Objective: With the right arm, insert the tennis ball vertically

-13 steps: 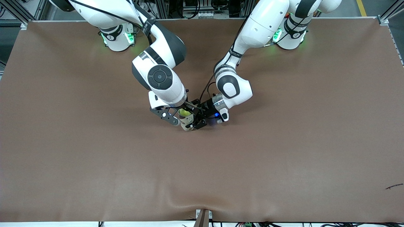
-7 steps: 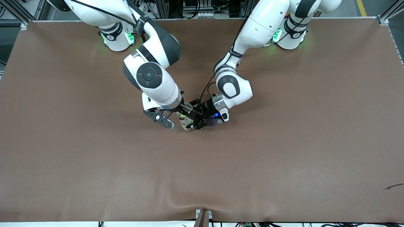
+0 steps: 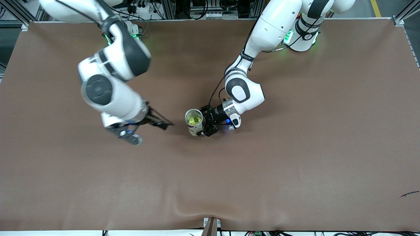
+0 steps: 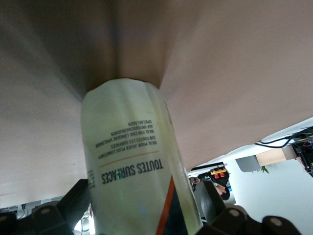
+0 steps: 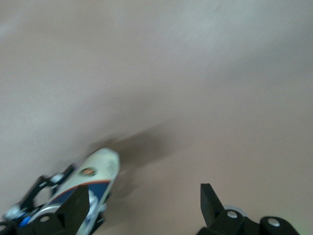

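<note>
Our right gripper (image 3: 147, 126) has swung away from the can (image 3: 194, 122) toward its own end of the table, jaws spread and empty, and the tennis ball (image 3: 193, 120) now sits inside the upright can, so we judge the insertion done. Our left gripper (image 3: 206, 124) is open around the can. We cannot tell how deep the ball sits.
</note>
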Robot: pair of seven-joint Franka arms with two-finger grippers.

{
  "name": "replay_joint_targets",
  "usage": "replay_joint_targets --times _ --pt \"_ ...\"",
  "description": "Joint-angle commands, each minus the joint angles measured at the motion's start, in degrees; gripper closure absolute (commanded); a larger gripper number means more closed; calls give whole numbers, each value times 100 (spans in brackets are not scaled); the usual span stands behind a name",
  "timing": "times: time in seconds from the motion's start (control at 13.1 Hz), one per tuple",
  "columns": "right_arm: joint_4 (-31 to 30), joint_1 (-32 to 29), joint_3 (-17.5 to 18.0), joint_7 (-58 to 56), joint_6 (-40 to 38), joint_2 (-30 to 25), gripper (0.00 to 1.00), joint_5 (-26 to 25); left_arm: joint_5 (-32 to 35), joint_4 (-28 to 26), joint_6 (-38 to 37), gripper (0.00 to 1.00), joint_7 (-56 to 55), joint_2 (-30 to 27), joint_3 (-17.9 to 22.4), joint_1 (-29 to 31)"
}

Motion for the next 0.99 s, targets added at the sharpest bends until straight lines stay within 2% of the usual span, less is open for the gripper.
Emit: replay_joint_targets --times 0.0,0.15,0.46,0.69,0.92 --pt "-131 -671 81 -1091 -190 -115 0 -42 234 -67 171 0 -141 -152 -13 2" --pt "-270 -1119 72 -1917 -322 -307 0 -42 234 -84 189 0 -168 -152 -4 -16" --pt "-1043 -1902 81 -3517 -357 -1010 0 -42 234 -75 461 0 -176 -178 -56 -130" --pt "-1439 -2263 81 -4353 -392 -1581 0 -33 234 -120 549 0 -247 -266 -92 -130" --pt "-1484 -2650 89 -5074 -725 -1986 0 -7 234 -391 575 0 -238 -458 -127 -121"
